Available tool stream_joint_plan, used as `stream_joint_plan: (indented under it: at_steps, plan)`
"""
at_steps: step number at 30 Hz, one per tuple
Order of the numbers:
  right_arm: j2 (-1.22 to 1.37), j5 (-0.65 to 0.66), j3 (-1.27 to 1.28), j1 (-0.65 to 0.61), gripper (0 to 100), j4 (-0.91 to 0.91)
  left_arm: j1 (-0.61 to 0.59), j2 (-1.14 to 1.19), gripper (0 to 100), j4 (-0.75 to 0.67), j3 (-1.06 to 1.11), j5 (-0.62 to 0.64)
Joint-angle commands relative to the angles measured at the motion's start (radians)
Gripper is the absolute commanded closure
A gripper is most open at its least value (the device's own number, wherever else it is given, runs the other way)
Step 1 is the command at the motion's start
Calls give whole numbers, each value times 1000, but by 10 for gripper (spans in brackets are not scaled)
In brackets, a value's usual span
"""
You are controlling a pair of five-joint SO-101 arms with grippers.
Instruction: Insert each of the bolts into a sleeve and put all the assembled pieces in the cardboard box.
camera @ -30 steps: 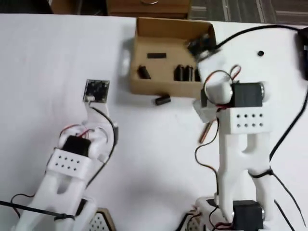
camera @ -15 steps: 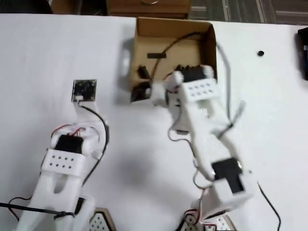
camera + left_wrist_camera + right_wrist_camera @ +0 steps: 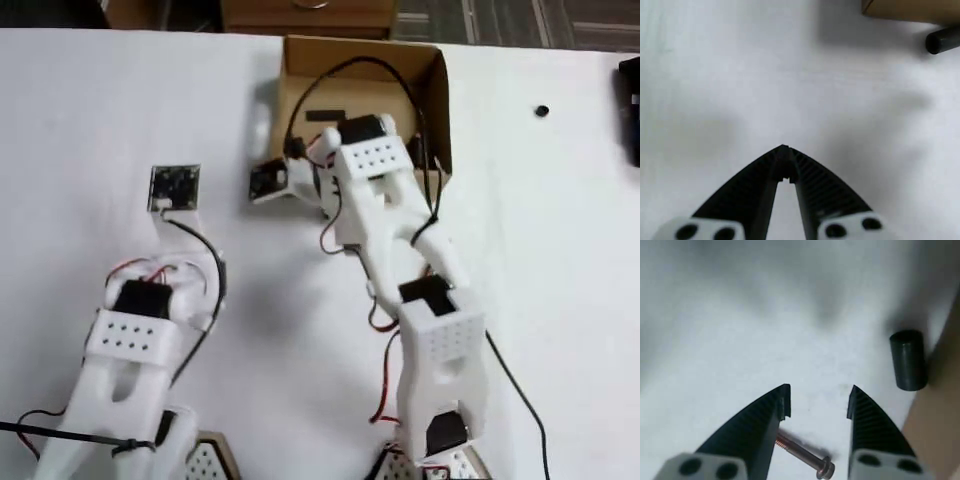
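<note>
Where the table (image 3: 80, 90) comes nearest to us, we see the left arm (image 3: 135, 340) and the right arm (image 3: 435, 340) rising side by side from its near edge, the right one folded forward to the front of the box (image 3: 360, 58). The left gripper (image 3: 784, 151) hangs over bare white table with its fingers together, tips touching and nothing between them. The right gripper (image 3: 816, 401) hovers low with its fingers apart and holding nothing. A copper bolt (image 3: 802, 456) lies flat on the table under it, its threaded end hidden behind one finger and its head toward the other. Farther out we find a black sleeve (image 3: 909, 360) lying on its side on the table, apart from the bolt and just beside the box's outer wall. Inside the box we can make out a dark flat piece (image 3: 325, 116). Farthest off, a small black object (image 3: 541, 110) sits on the table, well apart from the box.
</note>
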Motion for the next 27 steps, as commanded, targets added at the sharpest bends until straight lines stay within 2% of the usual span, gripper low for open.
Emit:
stream_joint_plan:
  at_steps: [1, 14, 27]
  plan:
    - [38, 60, -115, -5, 815, 5, 0, -23, 980, 0, -5, 9]
    - [348, 87, -534, 45, 815, 8, 2, -23, 980, 0, -5, 6]
    - [441, 87, -548, 38, 815, 8, 2, -23, 980, 5, -5, 6]
